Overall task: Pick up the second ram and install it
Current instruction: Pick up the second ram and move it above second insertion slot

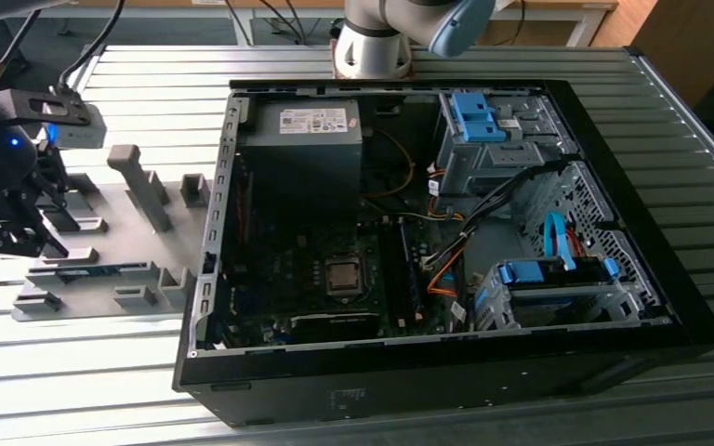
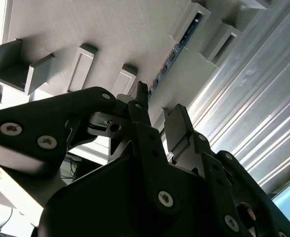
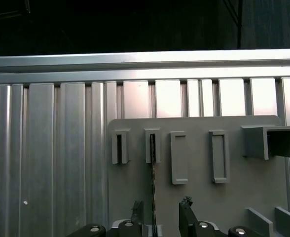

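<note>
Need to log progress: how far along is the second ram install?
Done: the claw sits open astride the second ram on the grey fixture. In hand: nothing; the ram stands in its slots, ungripped. Left: the pickup and seating inside the computer case.

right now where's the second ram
At the exterior view's left, the second ram sits in the grey fixture blocks, close to the gripper.

Claw (image 3: 161, 213) over the grey plate (image 3: 234, 207) on the ribbed table (image 3: 46, 158). The plate stops short of the table's edge rail. Memory stick (image 3: 153, 190) stands on edge, one end in a slotted block (image 3: 152, 146), the other between the spread fingers (image 3: 186, 210) with a gap each side. Second slotted block (image 3: 119, 147) just beside the first.
</note>
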`<action>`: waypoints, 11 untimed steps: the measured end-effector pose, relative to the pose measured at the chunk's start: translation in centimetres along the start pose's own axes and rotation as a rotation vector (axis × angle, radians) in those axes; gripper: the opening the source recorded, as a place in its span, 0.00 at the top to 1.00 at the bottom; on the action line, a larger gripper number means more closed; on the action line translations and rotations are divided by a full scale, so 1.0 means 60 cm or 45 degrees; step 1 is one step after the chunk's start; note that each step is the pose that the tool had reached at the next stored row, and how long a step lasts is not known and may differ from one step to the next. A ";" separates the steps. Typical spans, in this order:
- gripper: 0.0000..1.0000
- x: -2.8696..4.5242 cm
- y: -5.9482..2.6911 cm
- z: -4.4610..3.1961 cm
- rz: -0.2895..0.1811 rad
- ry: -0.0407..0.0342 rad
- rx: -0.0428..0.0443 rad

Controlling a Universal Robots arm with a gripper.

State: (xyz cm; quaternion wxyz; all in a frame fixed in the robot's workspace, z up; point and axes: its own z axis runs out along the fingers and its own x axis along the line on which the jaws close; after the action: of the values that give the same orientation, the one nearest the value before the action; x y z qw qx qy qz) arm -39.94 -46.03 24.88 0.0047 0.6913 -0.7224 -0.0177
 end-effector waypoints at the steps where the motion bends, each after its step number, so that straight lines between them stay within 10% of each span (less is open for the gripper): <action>1: 0.59 0.001 0.000 0.003 0.000 0.0000 0.000; 11: 0.59 0.002 -0.001 0.030 0.000 -0.0001 0.000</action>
State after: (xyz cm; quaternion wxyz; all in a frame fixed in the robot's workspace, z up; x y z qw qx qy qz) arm -39.93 -46.13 23.08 0.0047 0.6912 -0.7224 -0.0177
